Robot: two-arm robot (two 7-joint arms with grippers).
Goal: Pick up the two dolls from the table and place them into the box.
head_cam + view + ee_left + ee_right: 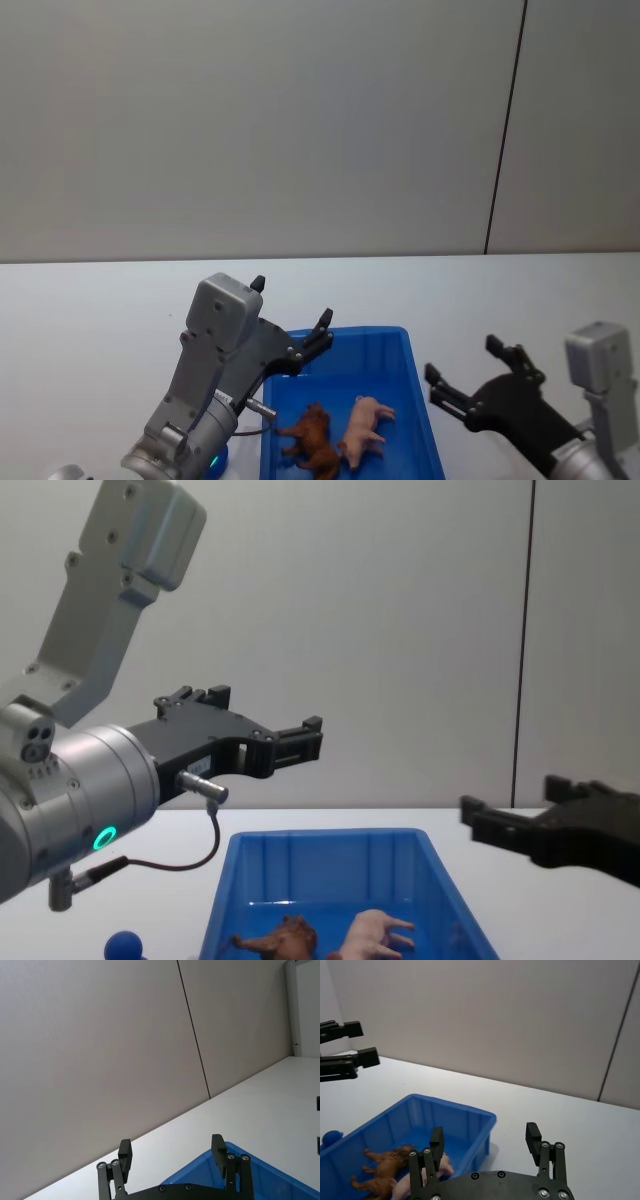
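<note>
- Dolls lie inside the box (355, 333), both on its floor toward the end nearer the robot.
- Brown lion (310, 437) is on the robot's left, and the pale pink pig (362, 430) is just beside it on the right. From these angles I cannot tell whether the two touch.
- The pig lies on its side with its legs pointing toward the robot's right. The lion sprawls low on the floor of the box, its shaggy mane toward the far end.
- The bright blue box stands flat on the white table (90, 320), between the two arms. Its ribbed inner walls rise well above both animals.
- The left gripper (292, 300) hovers above the far left corner of the box. In the chest view it is well clear of the rim. Its fingers are spread wide apart with nothing between them.
- The right gripper (462, 358) hangs over bare table just off the right side of the box. It is also above rim height, and its fingers are parted and empty.
- A small blue ball (124, 945) rests on the table just left of the box, beneath the left arm.
- A plain grey wall (250, 130) with a dark vertical seam stands behind the table.
</note>
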